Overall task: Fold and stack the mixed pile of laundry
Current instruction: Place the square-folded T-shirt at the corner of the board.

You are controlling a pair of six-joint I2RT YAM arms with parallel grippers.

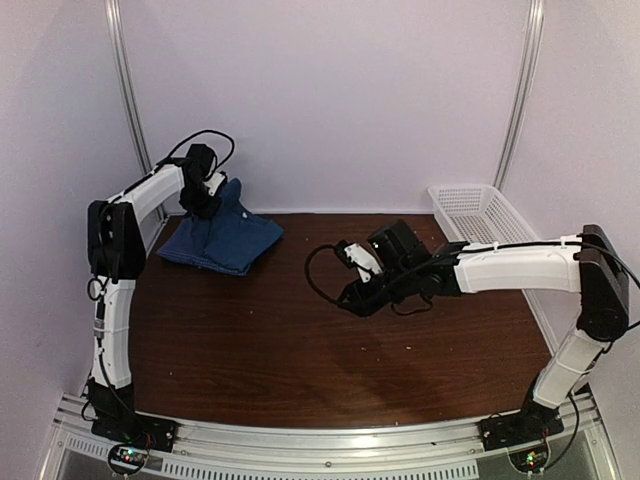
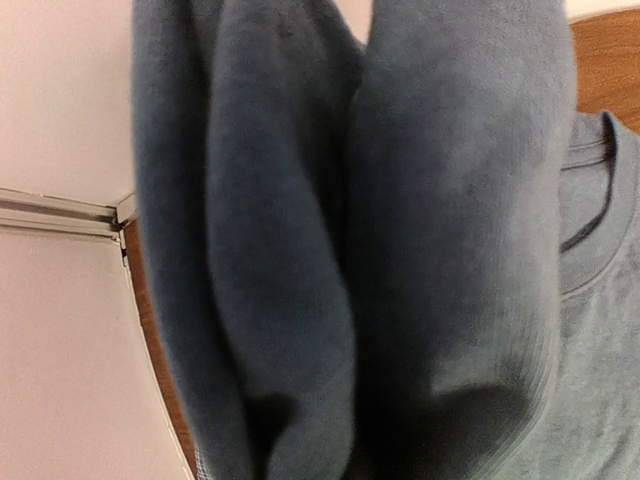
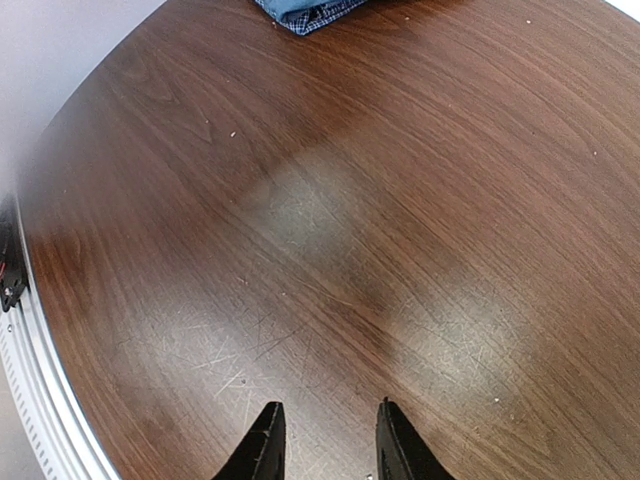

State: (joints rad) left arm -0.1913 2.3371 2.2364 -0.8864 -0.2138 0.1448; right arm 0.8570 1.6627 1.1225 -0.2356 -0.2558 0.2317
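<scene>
Near the table's point(image 1: 250, 350) far left corner, the left gripper point(image 1: 208, 203) pinches the teal t-shirt point(image 1: 238, 240), holding a fold up. The right gripper point(image 3: 328, 415) hovers above the table's middle, fingers slightly spread, empty.

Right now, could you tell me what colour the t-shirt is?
Plain teal-blue t-shirt, clearest in the left wrist view.

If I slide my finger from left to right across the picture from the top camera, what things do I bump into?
Left arm's elbow → blue t-shirt → right gripper → white basket → right arm's elbow.
</scene>
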